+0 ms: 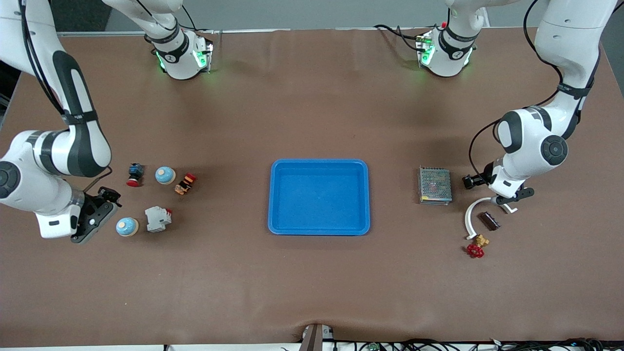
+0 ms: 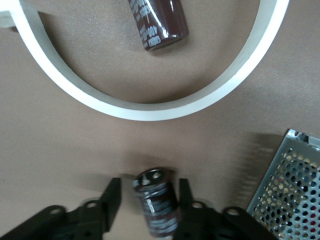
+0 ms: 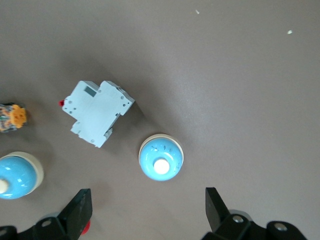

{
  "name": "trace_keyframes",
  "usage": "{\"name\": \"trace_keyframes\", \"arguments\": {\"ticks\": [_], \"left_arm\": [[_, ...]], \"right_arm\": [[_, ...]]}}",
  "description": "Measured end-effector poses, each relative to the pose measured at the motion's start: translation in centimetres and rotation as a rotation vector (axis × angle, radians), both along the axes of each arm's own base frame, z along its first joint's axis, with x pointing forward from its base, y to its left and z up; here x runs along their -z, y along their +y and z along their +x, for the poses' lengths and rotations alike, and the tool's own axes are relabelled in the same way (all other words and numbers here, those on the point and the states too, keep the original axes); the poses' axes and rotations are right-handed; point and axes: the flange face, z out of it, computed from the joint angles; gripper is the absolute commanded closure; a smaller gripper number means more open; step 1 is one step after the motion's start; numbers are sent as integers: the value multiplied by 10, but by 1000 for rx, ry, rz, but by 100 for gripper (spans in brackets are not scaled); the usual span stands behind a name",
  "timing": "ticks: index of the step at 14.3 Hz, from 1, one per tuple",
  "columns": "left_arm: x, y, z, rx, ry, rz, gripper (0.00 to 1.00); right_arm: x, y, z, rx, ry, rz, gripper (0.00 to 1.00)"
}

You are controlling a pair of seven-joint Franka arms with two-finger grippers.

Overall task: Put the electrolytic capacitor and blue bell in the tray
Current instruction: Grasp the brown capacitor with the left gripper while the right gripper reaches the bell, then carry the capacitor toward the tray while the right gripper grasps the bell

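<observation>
The blue tray [image 1: 319, 197] sits mid-table with nothing in it. A dark brown electrolytic capacitor [image 2: 156, 202] lies between the fingers of my left gripper [image 2: 148, 192]. One finger is against it and a gap shows on its other side, and the gripper is closing. A second capacitor [image 1: 489, 221] [image 2: 157, 22] lies inside a white arc [image 1: 470, 214]. My left gripper [image 1: 509, 197] is low beside that arc. Two blue bells [image 1: 165, 175] [image 1: 126, 226] stand toward the right arm's end. My right gripper [image 1: 95, 217] [image 3: 147, 210] is open beside the nearer bell [image 3: 160, 157].
A mesh-covered metal box [image 1: 435, 185] lies between the tray and the left gripper. A brass valve with a red handle [image 1: 477, 246] sits nearer the camera than the arc. A grey circuit breaker [image 1: 158, 218], a red push button [image 1: 134, 174] and a small orange part [image 1: 185, 184] lie among the bells.
</observation>
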Motion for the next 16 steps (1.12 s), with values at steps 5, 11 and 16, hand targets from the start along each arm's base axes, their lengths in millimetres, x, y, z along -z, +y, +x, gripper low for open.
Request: {"name": "trace_keyframes", "arguments": {"ticks": [5, 11, 16], "left_arm": [[-1, -3, 3, 5, -7, -1, 100], [-28, -7, 21, 17, -54, -3, 100], [-72, -37, 38, 44, -50, -25, 100]], "right_arm": [[40, 2, 7, -29, -20, 8, 0], [66, -2, 9, -62, -6, 13, 0], [82, -14, 7, -81, 3, 16, 0]]}}
